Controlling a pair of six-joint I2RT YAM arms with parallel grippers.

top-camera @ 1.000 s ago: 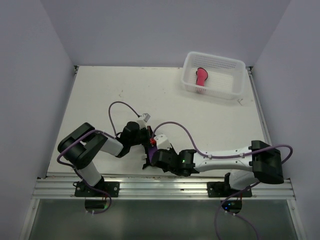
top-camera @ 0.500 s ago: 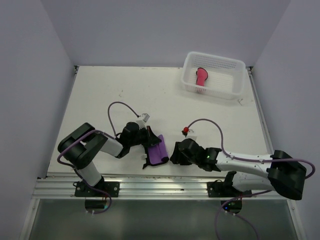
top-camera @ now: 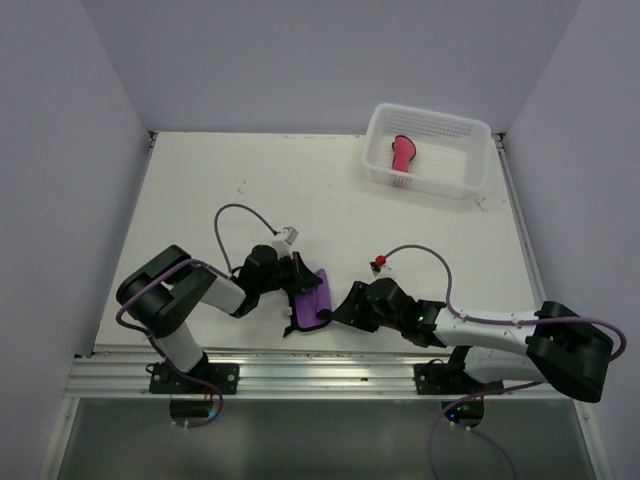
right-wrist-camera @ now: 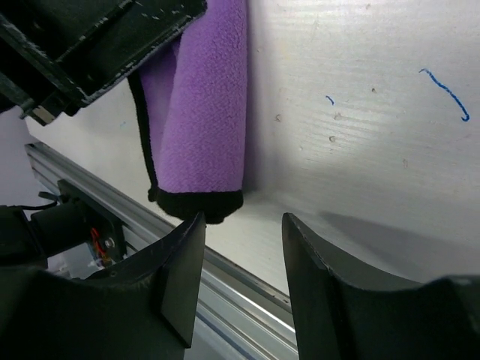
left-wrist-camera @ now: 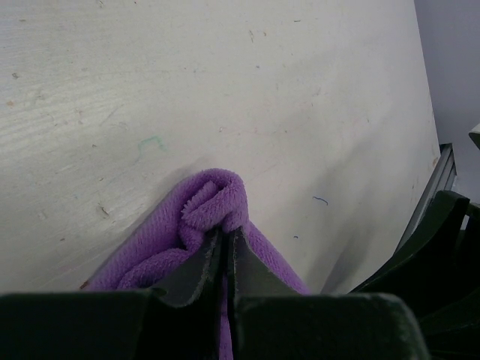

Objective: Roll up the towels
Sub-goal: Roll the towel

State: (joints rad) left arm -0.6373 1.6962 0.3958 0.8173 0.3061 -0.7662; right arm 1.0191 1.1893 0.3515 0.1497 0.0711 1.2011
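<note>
Purple towel (top-camera: 311, 303): lies on the table near its near edge, between the 2 grippers, at about 6 o'clock of the tabletop in the top view. It is partly rolled into a short thick fold running away from the near rail; a black hem (right-wrist-camera: 196, 201) borders its near end and one long side in the right wrist view.
Purple towel, left wrist view (left-wrist-camera: 212, 210): a bunched, curled lip of plush cloth stands up right at the fingertips, with bare table beyond it toward 12 o'clock.
Left gripper (top-camera: 297, 281): at the towel's 10 o'clock side in the top view. Its 2 dark fingers (left-wrist-camera: 196, 268) are clenched together with only a thin slit between them, pinching the curled fold of the purple towel.
Right gripper (top-camera: 340, 312): at the towel's 3 o'clock side, just beside it. Its fingers (right-wrist-camera: 180, 274) stand apart, released, nothing between them; the towel's black-hemmed end lies just past the tips, toward 12 o'clock in its wrist view. Whether a tip touches the cloth I cannot tell.
Pink-red towel (top-camera: 402, 154): a short roll lying inside the basket, well apart from the arms.
Basket (top-camera: 474, 172): white, perforated, at about 1 o'clock of the tabletop, near the far right corner.
Table (top-camera: 250, 180): pale, scuffed, with small blue pen marks (right-wrist-camera: 445, 93) near the right gripper.
Rail (top-camera: 330, 375): aluminium, along the near edge, carrying both arm bases.
</note>
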